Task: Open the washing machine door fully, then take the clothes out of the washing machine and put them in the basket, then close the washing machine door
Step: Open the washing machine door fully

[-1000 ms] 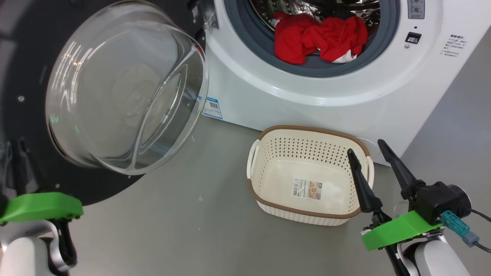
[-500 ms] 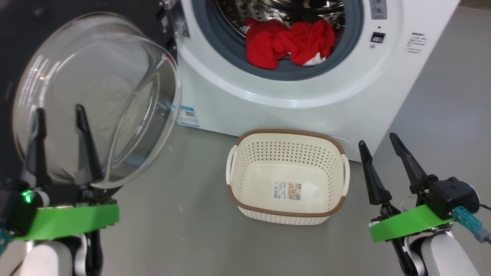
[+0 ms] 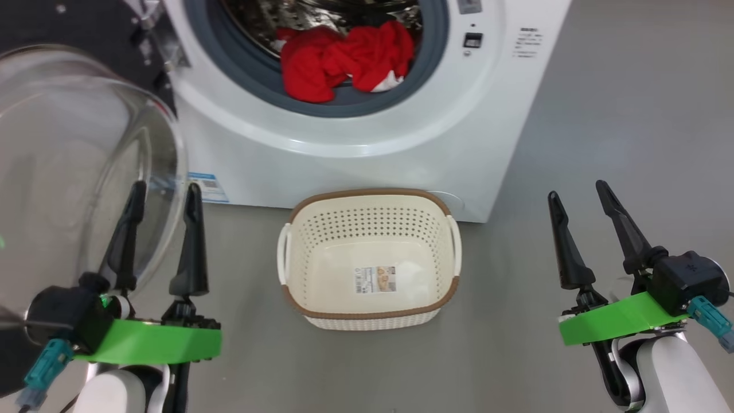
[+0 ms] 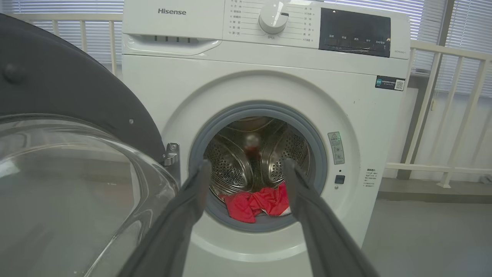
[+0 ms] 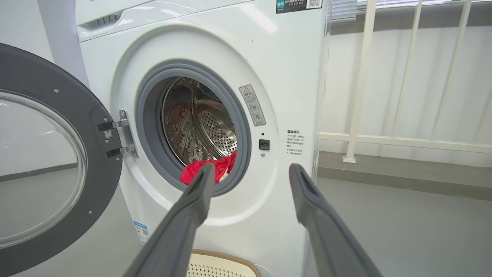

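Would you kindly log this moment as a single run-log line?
washing machine door: open | clothes: in washing machine | basket: on floor, no clothes | left gripper: open | right gripper: open

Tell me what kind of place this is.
Probably a laundry corner, perhaps a test room: a front-loading washing machine, a basket on bare grey floor, white railing and window blinds behind.

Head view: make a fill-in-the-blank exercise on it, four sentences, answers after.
1. The clothes in the washing machine are ____ in colour.
2. The washing machine door stands ____.
3. The basket on the floor holds ____ clothes.
4. The left gripper and the right gripper both hold ____.
Missing words: red; open; no; nothing.
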